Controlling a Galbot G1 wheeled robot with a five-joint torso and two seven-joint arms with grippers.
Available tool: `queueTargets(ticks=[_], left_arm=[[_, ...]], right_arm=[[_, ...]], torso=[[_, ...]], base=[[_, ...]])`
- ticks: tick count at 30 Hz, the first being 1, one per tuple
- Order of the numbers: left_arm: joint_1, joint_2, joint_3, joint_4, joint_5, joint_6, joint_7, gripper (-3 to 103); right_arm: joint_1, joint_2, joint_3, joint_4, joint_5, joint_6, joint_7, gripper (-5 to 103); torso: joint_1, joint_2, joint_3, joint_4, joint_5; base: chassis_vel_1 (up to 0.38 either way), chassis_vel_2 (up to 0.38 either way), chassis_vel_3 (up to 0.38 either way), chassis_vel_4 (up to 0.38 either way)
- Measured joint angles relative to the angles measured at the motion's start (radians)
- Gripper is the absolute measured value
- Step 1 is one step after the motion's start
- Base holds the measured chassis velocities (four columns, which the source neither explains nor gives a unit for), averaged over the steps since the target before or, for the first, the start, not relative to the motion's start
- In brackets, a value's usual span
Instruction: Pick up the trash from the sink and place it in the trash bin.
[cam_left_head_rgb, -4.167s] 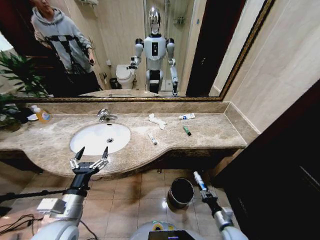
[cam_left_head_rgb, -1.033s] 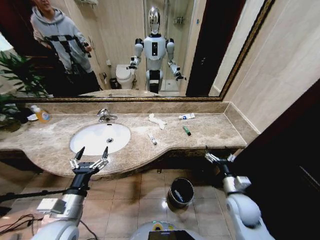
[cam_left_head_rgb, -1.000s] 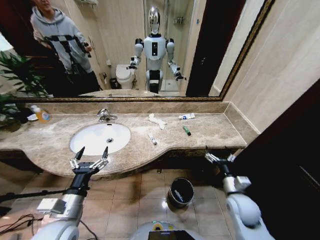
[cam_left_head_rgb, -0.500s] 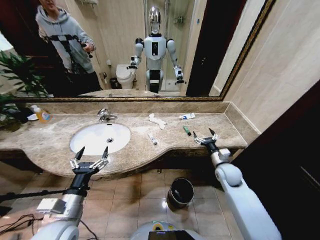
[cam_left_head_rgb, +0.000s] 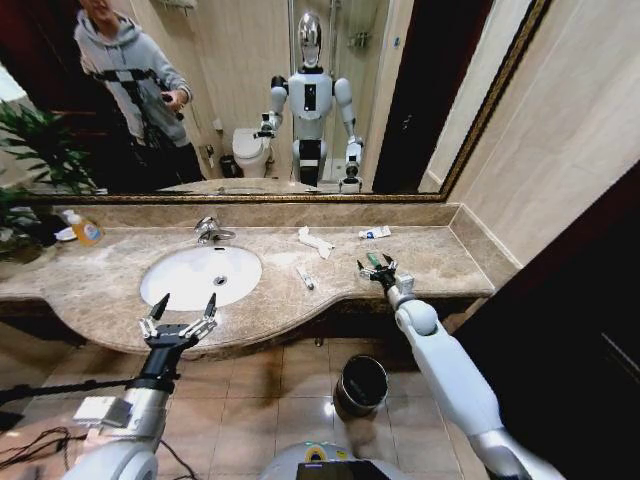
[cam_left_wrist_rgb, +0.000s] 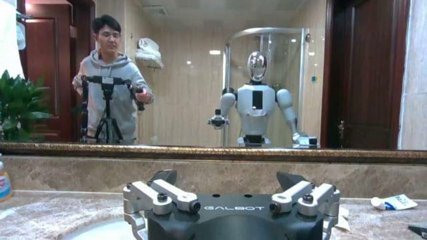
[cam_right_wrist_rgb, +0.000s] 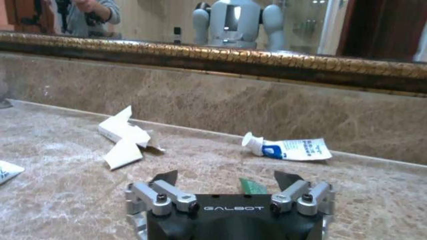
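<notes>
Marble counter (cam_left_head_rgb: 440, 262): beige-brown stone; all the litter we can see lies on it, none inside the sink (cam_left_head_rgb: 200, 276).
Right gripper (cam_left_head_rgb: 377, 270): our working tool, low over the counter with its fingers spread apart and nothing between them.
Green tube (cam_right_wrist_rgb: 252, 186): nearest thing, directly ahead of the right gripper and centred between the open fingers in the right wrist view; in the head view it sits at the fingertips (cam_left_head_rgb: 372, 260). We cannot tell whether it is touching them.
Long axis: the green tube runs roughly away from the gripper, in line with its reach, so we judge the fingers would close across its narrow width.
White tube (cam_right_wrist_rgb: 288, 149): blue-marked, beyond the green tube and slightly to one side, near the backsplash.
Tissue (cam_right_wrist_rgb: 124, 137): crumpled, farther off and well apart from the gripper's line.
Stick (cam_left_head_rgb: 303, 277): between the gripper and the sink, off to its left.
Left gripper (cam_left_head_rgb: 179, 312): fingers open, empty, parked at the counter's front edge before the sink; far from the green tube, so the right arm is the nearer one.
Bin (cam_left_head_rgb: 362, 384): on the floor below and behind the right gripper.
</notes>
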Motion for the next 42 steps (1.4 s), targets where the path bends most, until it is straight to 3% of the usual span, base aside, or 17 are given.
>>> queueTargets(ticks=[3,6,9,15,18,19,21,23,26,33,38,40,42], left_arm=[[0.000,0.000,0.000,0.000,0.000,0.000,0.000,100],[0.000,0.000,0.000,0.000,0.000,0.000,0.000,100],[0.000,0.000,0.000,0.000,0.000,0.000,0.000,100],[0.000,0.000,0.000,0.000,0.000,0.000,0.000,100],[0.000,0.000,0.000,0.000,0.000,0.000,0.000,100],[0.000,0.000,0.000,0.000,0.000,0.000,0.000,100],[0.000,0.000,0.000,0.000,0.000,0.000,0.000,100],[0.000,0.000,0.000,0.000,0.000,0.000,0.000,100],[0.000,0.000,0.000,0.000,0.000,0.000,0.000,100],[0.000,0.000,0.000,0.000,0.000,0.000,0.000,100],[0.000,0.000,0.000,0.000,0.000,0.000,0.000,100],[0.000,0.000,0.000,0.000,0.000,0.000,0.000,100],[0.000,0.000,0.000,0.000,0.000,0.000,0.000,100]], right_arm=[[0.007,0.005,0.001,-0.016,-0.006,0.002,-0.006,88],[0.018,0.011,0.001,-0.039,-0.027,0.005,-0.010,72],[0.023,0.013,0.002,-0.046,-0.034,0.006,-0.010,66],[0.034,0.010,0.008,-0.072,-0.038,0.004,-0.010,39],[0.034,0.010,0.010,-0.077,-0.039,0.004,-0.010,39],[0.034,0.009,0.012,-0.078,-0.039,0.005,-0.010,28],[0.033,0.008,0.013,-0.079,-0.040,0.005,-0.011,18],[0.032,0.007,0.014,-0.079,-0.039,0.004,-0.011,18],[0.028,0.001,0.017,-0.078,-0.038,0.001,-0.018,3],[0.015,-0.010,0.028,-0.054,-0.022,0.001,-0.019,-2],[0.005,-0.021,0.035,-0.029,-0.009,0.000,-0.015,19],[0.004,-0.022,0.036,-0.029,-0.009,0.000,-0.015,19],[0.001,-0.022,0.038,-0.029,-0.009,0.000,-0.014,36]], torso=[[0.000,0.000,0.000,0.0000,-0.0001],[0.000,0.000,0.000,0.0000,0.0000],[0.000,0.000,0.000,0.0000,-0.0001],[0.000,0.000,0.000,0.0000,-0.0001],[0.000,0.000,0.000,0.0000,-0.0001],[0.000,0.000,0.000,0.0001,-0.0001],[0.000,0.000,0.000,0.0001,-0.0001],[0.000,0.000,0.000,0.0001,-0.0001],[0.000,0.000,0.000,0.0001,-0.0001],[0.000,0.000,0.000,0.0000,0.0001],[0.000,0.000,0.000,0.0000,0.0000],[0.000,0.000,0.000,0.0000,0.0000],[0.000,0.000,0.000,0.0000,0.0000]], base=[[0.000,0.000,0.000,0.000],[0.000,0.000,0.000,0.000],[0.000,0.000,0.000,0.000],[0.000,0.000,0.000,0.000],[0.000,0.000,0.000,0.000],[0.000,0.000,0.000,0.000],[0.000,0.000,0.000,0.000],[0.000,0.000,0.000,0.000],[0.000,0.000,0.000,0.000],[0.000,0.000,0.000,0.000],[0.000,0.000,0.000,0.000],[0.000,0.000,0.000,0.000],[0.000,0.000,0.000,0.000]])
